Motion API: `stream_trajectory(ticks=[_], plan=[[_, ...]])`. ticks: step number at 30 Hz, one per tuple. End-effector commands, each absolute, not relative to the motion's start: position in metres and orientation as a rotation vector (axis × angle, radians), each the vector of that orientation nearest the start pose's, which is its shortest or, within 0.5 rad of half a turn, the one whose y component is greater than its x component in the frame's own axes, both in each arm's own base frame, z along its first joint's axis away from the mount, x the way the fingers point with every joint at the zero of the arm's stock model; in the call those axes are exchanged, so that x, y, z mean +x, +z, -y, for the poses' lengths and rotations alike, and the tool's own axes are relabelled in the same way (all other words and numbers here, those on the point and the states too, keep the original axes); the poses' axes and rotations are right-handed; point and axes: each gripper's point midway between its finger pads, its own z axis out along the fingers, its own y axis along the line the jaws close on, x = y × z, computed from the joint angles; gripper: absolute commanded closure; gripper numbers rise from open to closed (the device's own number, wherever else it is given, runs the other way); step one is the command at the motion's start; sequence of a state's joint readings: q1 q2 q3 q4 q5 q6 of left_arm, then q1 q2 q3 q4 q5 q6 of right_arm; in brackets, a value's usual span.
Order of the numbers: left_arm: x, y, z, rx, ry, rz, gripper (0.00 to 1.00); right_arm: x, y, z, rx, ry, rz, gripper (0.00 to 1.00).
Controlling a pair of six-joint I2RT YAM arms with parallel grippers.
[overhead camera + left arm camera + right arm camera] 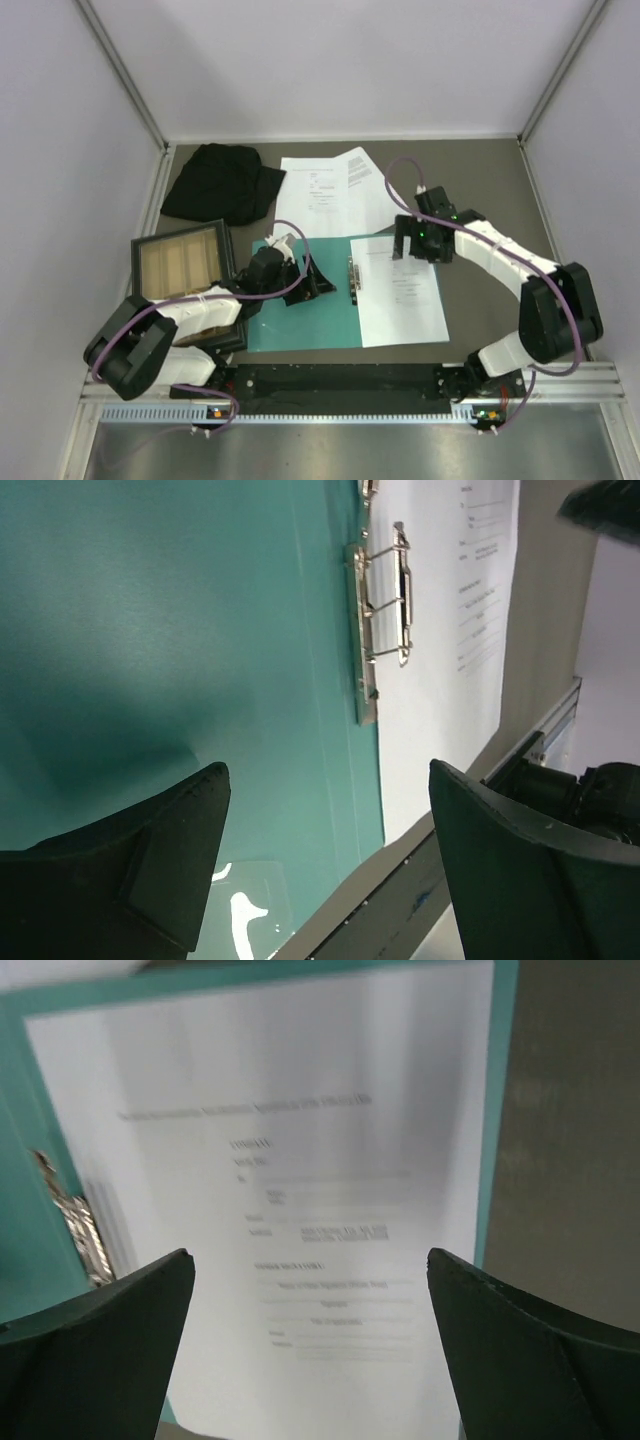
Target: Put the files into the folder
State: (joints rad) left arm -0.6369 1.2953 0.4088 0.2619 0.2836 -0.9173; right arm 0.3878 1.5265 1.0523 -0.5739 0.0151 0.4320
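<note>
Top external shows right gripper (413, 248) and left gripper (315, 282) both gaping, empty, over the folder (300, 325); I'd pin it flat, then slide the loose files (330, 190) in squarely.

Plain pale panels are closing in the scene: a back wall (340, 60) across the top of the frame, a left wall (50, 150) and a right wall (605, 170) at the sides. Slim metal posts (120, 70) are running down the upper corners. A dark grey table (480, 170) is filling the middle, an aluminium rail (340, 412) edging its bottom side, under soft, even light.
</note>
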Motion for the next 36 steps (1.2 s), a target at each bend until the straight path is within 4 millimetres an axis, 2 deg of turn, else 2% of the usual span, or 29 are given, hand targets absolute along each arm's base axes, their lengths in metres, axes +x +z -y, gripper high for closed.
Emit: stream_trajectory(ticks=[1, 3, 4, 5, 6, 10, 11, 12, 15, 16, 19, 23, 29, 36], plan=[[0.203, 0.096, 0.285, -0.017, -1.302, -2.342, 0.17, 0.242, 0.052, -0.105, 0.182, 0.13, -2.788, 0.01], [0.191, 0.096, 0.294, 0.04, -1.306, -2.353, 0.18, 0.222, 0.053, -0.101, 0.242, 0.151, -2.798, 0.02], [0.188, 0.095, 0.295, 0.049, -1.291, -2.36, 0.17, 0.204, 0.047, -0.106, 0.247, 0.206, -2.835, 0.02], [0.189, 0.09, 0.293, 0.037, -1.256, -2.367, 0.17, 0.196, 0.053, -0.112, 0.239, 0.264, -2.813, 0.02], [0.187, 0.087, 0.293, 0.037, -1.25, -2.37, 0.18, 0.182, 0.056, -0.126, 0.202, 0.303, -2.819, 0.02], [0.19, 0.076, 0.291, -0.001, -1.224, -2.381, 0.17, 0.143, 0.069, -0.155, 0.1, 0.326, -2.816, 0.02], [0.19, 0.075, 0.292, -0.001, -1.227, -2.384, 0.17, 0.133, 0.069, -0.162, 0.069, 0.339, -2.826, 0.02], [0.191, 0.072, 0.292, -0.004, -1.225, -2.391, 0.17, 0.115, 0.067, -0.177, 0.004, 0.36, -2.846, 0.02], [0.193, 0.064, 0.294, -0.025, -1.22, -2.409, 0.17, 0.092, 0.06, -0.198, -0.108, 0.347, -2.845, 0.02], [0.193, 0.061, 0.294, -0.036, -1.217, -2.41, 0.17, 0.082, 0.058, -0.209, -0.215, 0.308, -2.829, 0.02], [0.195, 0.058, 0.29, -0.077, -1.198, -2.407, 0.16, 0.07, 0.053, -0.229, -0.29, 0.278, -2.817, 0.01], [0.194, 0.051, 0.28, -0.13, -1.148, -2.417, 0.16, 0.068, 0.037, -0.252, -0.286, 0.351, -2.833, 0.01], [0.194, 0.048, 0.273, -0.145, -1.11, -2.417, 0.15, 0.074, 0.023, -0.259, -0.321, 0.318, -2.813, 0.01], [0.193, 0.047, 0.273, -0.152, -1.11, -2.427, 0.15, 0.087, 0.022, -0.269, -0.343, 0.264, -2.777, 0.01]])
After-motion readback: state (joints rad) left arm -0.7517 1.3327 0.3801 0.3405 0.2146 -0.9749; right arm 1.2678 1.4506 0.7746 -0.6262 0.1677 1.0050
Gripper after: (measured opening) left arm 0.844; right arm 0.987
